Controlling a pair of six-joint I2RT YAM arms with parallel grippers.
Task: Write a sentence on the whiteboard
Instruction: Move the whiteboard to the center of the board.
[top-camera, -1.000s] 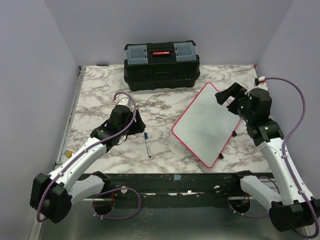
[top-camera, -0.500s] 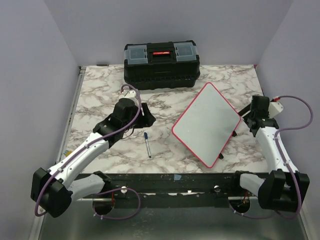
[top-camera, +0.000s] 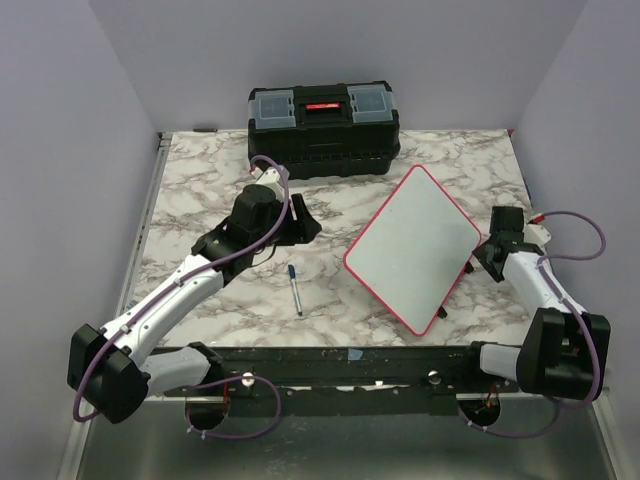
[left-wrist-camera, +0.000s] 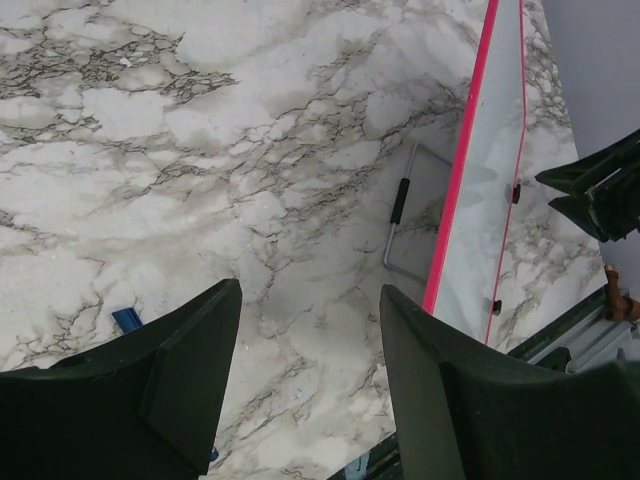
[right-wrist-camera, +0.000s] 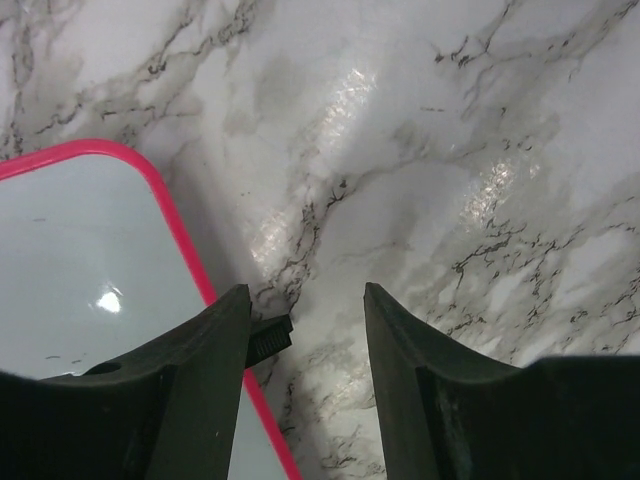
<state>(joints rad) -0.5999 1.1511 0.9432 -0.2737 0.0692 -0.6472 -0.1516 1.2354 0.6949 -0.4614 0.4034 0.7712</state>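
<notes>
The marble-patterned table fills the top view, with the black toolbox at its far edge, lid shut. The whiteboard lies right of centre, turned like a diamond with one corner toward the toolbox. Its face is plain pale grey inside the red rim.

The left wrist view sees the whiteboard nearly edge-on. It also shows a thin wire stand with a black grip on the marble just beside the rim, which the top view does not show. The right wrist view shows only one rounded corner of the whiteboard, plus a small ridged black tab at the rim, touching that gripper's left finger.

The left gripper hovers between toolbox and board, apart from both. Its jaws stand wide with only marble between them. The right gripper sits just beside the board's right edge. Its jaws are also spread, over bare marble, and grip nothing.

A blue-capped pen lies on the table near the board's left corner. The left wrist view shows only a blue sliver of it behind a finger.
</notes>
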